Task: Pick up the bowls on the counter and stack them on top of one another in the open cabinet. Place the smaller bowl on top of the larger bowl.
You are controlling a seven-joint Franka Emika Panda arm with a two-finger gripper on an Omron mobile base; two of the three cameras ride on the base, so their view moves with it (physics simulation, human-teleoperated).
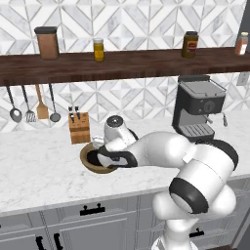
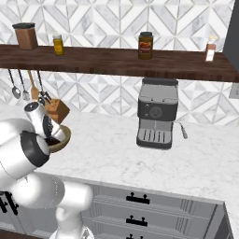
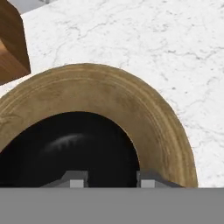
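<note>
Gripper (image 3: 109, 178), jaws apart and gripping nothing, poised low over the smaller black bowl (image 3: 74, 148) nested in the larger wooden bowl (image 3: 144, 105) on the counter (image 1: 44, 171) beside the knife block (image 1: 79, 128); stacking appears complete, and transfer to the cabinet calls for a rim grasp

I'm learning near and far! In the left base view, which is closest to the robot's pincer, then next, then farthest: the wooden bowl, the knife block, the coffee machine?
1. Wooden bowl: right under the pincer.
2. Knife block: just behind, slightly left.
3. Coffee machine: far off to the right.
</note>
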